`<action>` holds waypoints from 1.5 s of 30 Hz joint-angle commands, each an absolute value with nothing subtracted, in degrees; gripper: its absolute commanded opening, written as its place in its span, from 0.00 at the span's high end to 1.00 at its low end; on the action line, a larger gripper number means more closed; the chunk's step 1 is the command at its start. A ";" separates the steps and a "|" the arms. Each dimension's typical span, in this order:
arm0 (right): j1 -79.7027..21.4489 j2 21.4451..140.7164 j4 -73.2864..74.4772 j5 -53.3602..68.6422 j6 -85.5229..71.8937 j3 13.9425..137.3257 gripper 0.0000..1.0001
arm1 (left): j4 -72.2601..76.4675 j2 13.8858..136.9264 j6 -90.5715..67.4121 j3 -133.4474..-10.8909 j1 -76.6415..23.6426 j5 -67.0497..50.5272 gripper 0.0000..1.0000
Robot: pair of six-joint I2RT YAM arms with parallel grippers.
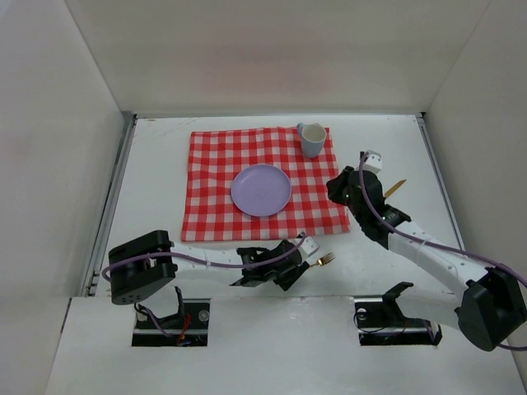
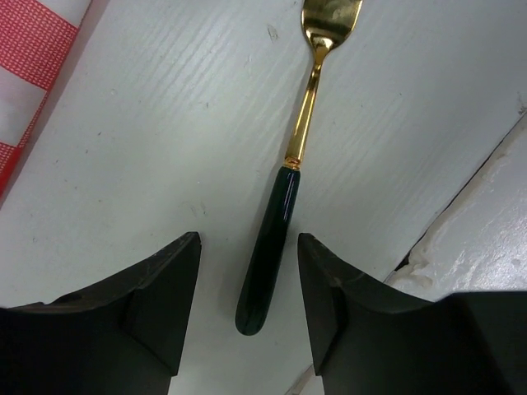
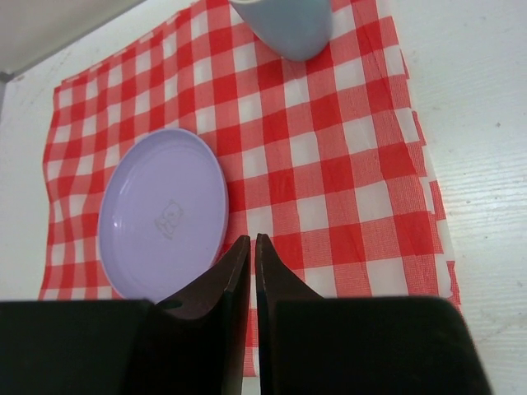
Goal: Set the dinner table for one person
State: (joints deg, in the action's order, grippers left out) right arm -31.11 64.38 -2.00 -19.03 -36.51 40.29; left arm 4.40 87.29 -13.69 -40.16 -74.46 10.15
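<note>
1. Left gripper (image 2: 249,240) is spread wide around the fork (image 2: 272,239) handle on the walled-in white surface (image 2: 148,123); the tines are cut off.
2. Right gripper (image 3: 252,247) is pinched closed and empty above the checked cloth (image 3: 329,173).
3. Gold sliver (image 1: 396,188) pokes out past it, can't tell what.

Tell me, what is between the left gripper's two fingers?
The fork, its dark green handle lying on the table, touching neither finger. Left wrist view shows it.

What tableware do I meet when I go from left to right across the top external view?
Purple plate → blue-grey cup → gold utensil furthest to the right. The fork overlaps the cup in this direction, so I leave it out.
</note>
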 commanded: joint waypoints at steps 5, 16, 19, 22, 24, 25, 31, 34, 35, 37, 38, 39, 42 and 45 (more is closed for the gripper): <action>-30.19 62.32 -4.04 -20.57 -36.91 38.76 0.77 | 2.90 89.12 -12.83 -41.22 -74.22 8.53 0.78; -27.82 59.15 -6.94 -20.13 -38.32 35.60 0.55 | 3.34 73.24 -15.29 -41.57 -70.89 13.88 0.91; -28.08 59.76 -7.03 -20.04 -38.32 35.68 0.54 | 5.35 67.26 -16.35 -40.78 -68.34 15.64 0.91; -28.17 60.12 -7.03 -20.04 -38.32 35.77 0.54 | 6.59 62.51 -18.45 -39.29 -63.08 18.01 0.91; -28.17 60.12 -7.03 -20.04 -38.32 35.77 0.53 | 5.89 60.56 -20.38 -38.32 -57.73 19.68 0.91; -28.17 60.12 -7.03 -20.04 -38.32 35.77 0.53 | 5.28 60.30 -21.00 -38.23 -55.52 19.86 0.91; -28.26 61.87 -7.73 -19.43 -38.32 35.95 0.53 | 0.45 65.64 -26.18 -40.60 -42.69 21.00 0.92; -28.43 62.31 -7.73 -18.64 -38.32 36.04 0.53 | -2.01 67.41 -26.98 -41.57 -38.99 22.76 0.92; -28.43 62.23 -7.82 -18.55 -38.32 35.95 0.53 | -3.24 67.50 -27.24 -41.83 -37.76 23.55 0.92; -28.43 62.05 -7.91 -18.54 -38.32 35.77 0.52 | -5.53 68.02 -27.16 -42.01 -34.95 24.95 0.92; -28.43 62.05 -7.91 -18.54 -38.32 35.77 0.52 | -6.23 68.29 -27.07 -42.10 -33.89 25.31 0.92; -28.43 62.05 -8.00 -18.54 -38.32 35.68 0.51 | -6.85 68.99 -26.81 -42.10 -32.31 25.23 0.92; -28.52 62.05 -8.00 -18.20 -38.32 35.68 0.51 | -7.47 72.41 -26.11 -42.54 -29.49 23.03 0.92; -28.61 62.84 -8.70 -17.32 -38.32 35.68 0.51 | -7.21 76.27 -25.14 -43.59 -29.49 22.15 0.92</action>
State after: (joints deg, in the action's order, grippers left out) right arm -28.21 62.41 -4.82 -18.44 -38.00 35.62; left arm -5.63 73.82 -25.98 -40.86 -29.36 23.03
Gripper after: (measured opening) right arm 0.486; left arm 0.152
